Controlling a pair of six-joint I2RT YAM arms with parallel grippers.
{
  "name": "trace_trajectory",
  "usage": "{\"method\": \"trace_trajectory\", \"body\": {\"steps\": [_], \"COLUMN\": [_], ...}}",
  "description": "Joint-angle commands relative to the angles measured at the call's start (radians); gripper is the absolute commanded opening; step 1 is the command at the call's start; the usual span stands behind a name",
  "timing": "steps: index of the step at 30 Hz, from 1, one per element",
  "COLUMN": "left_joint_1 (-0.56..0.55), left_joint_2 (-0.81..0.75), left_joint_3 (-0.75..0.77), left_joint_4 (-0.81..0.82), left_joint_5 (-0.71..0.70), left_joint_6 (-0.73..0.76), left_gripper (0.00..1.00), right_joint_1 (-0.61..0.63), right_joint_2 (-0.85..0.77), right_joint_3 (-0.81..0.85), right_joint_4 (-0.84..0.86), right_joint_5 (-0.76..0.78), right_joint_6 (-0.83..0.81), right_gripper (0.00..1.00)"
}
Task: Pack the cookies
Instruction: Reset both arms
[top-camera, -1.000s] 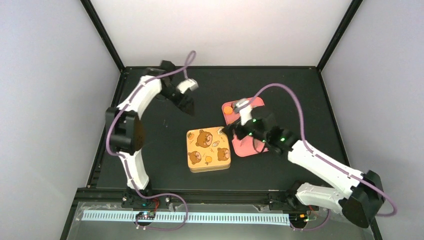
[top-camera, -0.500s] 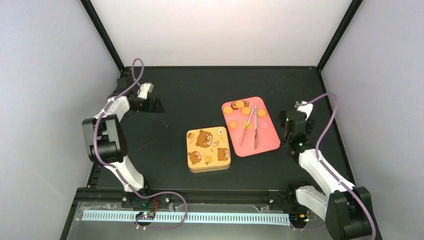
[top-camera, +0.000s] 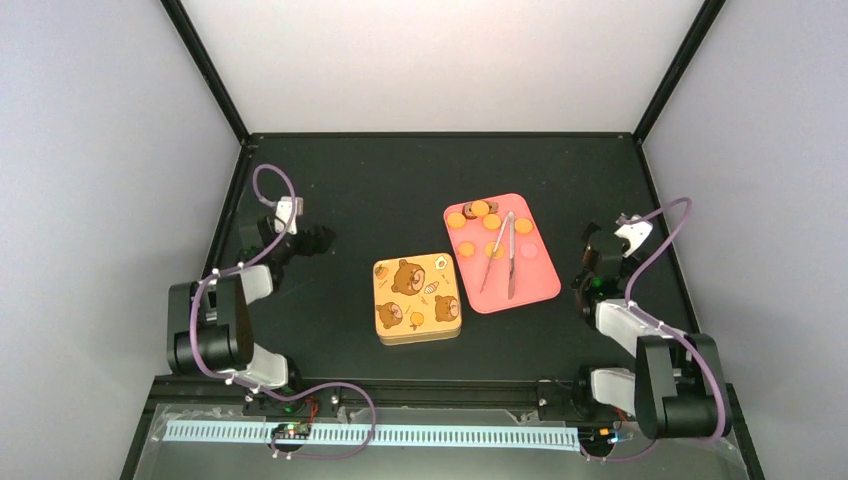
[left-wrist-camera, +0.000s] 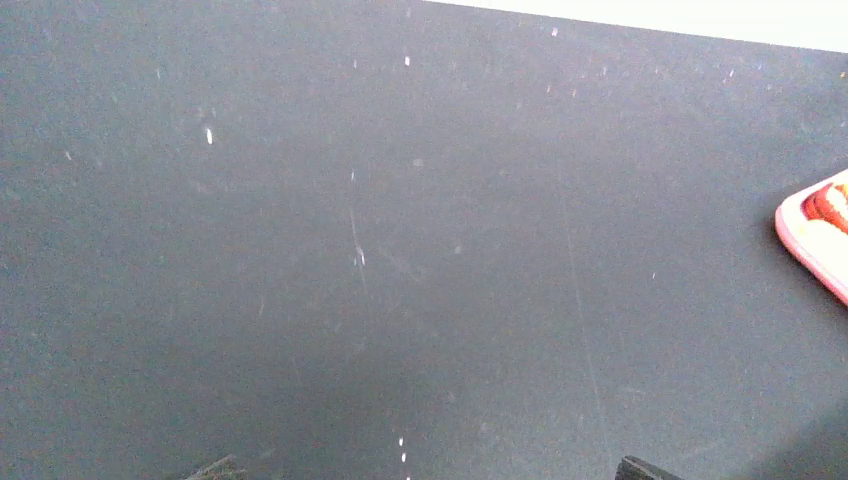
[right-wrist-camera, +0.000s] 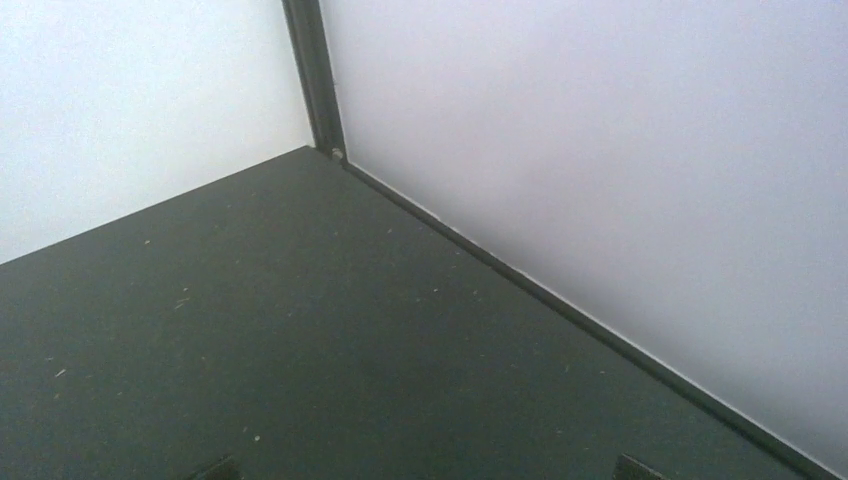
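Top external view: nearest the camera, both arms sit folded over their bases at the table's side edges. The left gripper (top-camera: 320, 239) hangs over bare black tabletop (top-camera: 380, 180), its jaws spread wide and empty. The right gripper (right-wrist-camera: 422, 468) is likewise wide and empty, facing the far right corner in its wrist view. Between the arms lies a square orange tin (top-camera: 417, 298) printed with brown cartoon bears, its lid on. Just beyond it to the right lies a rectangular pink tray (top-camera: 540, 288). A pair of metal tongs (top-camera: 502, 255) lies along the tray's middle. The cookies (top-camera: 491, 221), small orange rounds, are spread over the tray's far half.
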Motion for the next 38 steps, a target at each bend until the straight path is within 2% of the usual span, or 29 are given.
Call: {"method": "trace_trajectory", "body": {"steps": [1,3,6,9,10,11,13,14,16,19,21,38], "left_joint_1": [-0.039,-0.087,-0.217,-0.228,-0.227,-0.227,-0.227,-0.227,-0.222,-0.221,-0.222,-0.222], "left_joint_2": [-0.069,-0.102,-0.134,-0.095,-0.091,-0.097,-0.11,-0.106,-0.105,-0.107,-0.108,-0.106], "left_joint_3": [-0.069,-0.133,-0.255,-0.3,-0.292,-0.28,-0.254,-0.244,-0.241,-0.244,-0.243,-0.239], "left_joint_4": [0.341,0.425,0.589,0.703,0.692,0.668,0.595,0.575,0.573,0.573,0.572,0.567], "left_joint_5": [-0.055,-0.108,-0.303,-0.348,-0.362,-0.37,-0.405,-0.431,-0.437,-0.436,-0.438,-0.446], "left_joint_6": [-0.009,0.039,0.146,0.141,0.135,0.13,0.111,0.092,0.084,0.083,0.083,0.079], "left_gripper": [0.99,0.99,0.99,0.99,0.99,0.99,0.99,0.99,0.99,0.99,0.99,0.99], "right_joint_1": [-0.014,-0.014,-0.013,-0.012,-0.007,0.012,0.021,0.014,0.003,0.003,0.002,0.0], "right_joint_2": [0.073,0.11,0.134,0.178,0.231,0.248,0.215,0.236,0.225,0.229,0.22,0.223], "right_joint_3": [-0.025,-0.039,-0.027,-0.06,-0.095,-0.116,-0.073,-0.069,-0.051,-0.066,-0.054,-0.058], "right_joint_4": [0.226,0.328,0.327,0.439,0.575,0.646,0.5,0.528,0.473,0.513,0.474,0.483], "right_joint_5": [-0.062,-0.137,-0.236,-0.478,-0.586,-0.599,-0.551,-0.543,-0.543,-0.544,-0.551,-0.55], "right_joint_6": [-0.006,-0.058,-0.106,-0.229,-0.285,-0.323,-0.304,-0.291,-0.277,-0.279,-0.277,-0.277], "right_gripper": [1.0,1.0,1.0,1.0,1.0,1.0,1.0,1.0,1.0,1.0,1.0,1.0]}}
